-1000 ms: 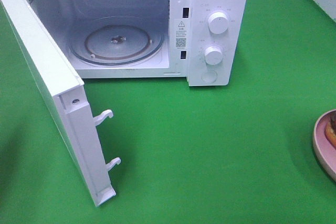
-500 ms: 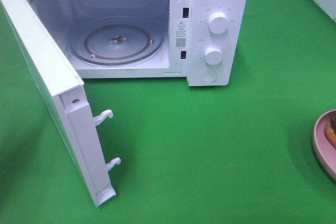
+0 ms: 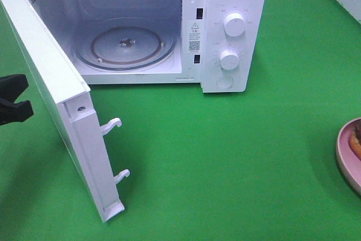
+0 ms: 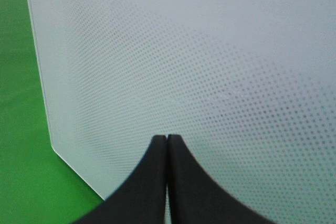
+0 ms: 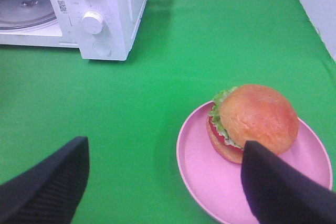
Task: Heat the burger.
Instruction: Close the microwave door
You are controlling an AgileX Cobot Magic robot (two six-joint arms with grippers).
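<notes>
The round burger with a golden-brown bun and green lettuce sits on the pink round plate on the green-covered table, well apart from the white microwave, whose door stands open. The left tool is pressed together beside the door's dotted outer face; the right tool is spread wide near the plate, empty.

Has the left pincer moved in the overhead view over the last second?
Yes. The left pincer, absent from the earlier overhead frames, has come in from the left edge, toward the outer face of the open microwave door. Its jaws are shut.
</notes>
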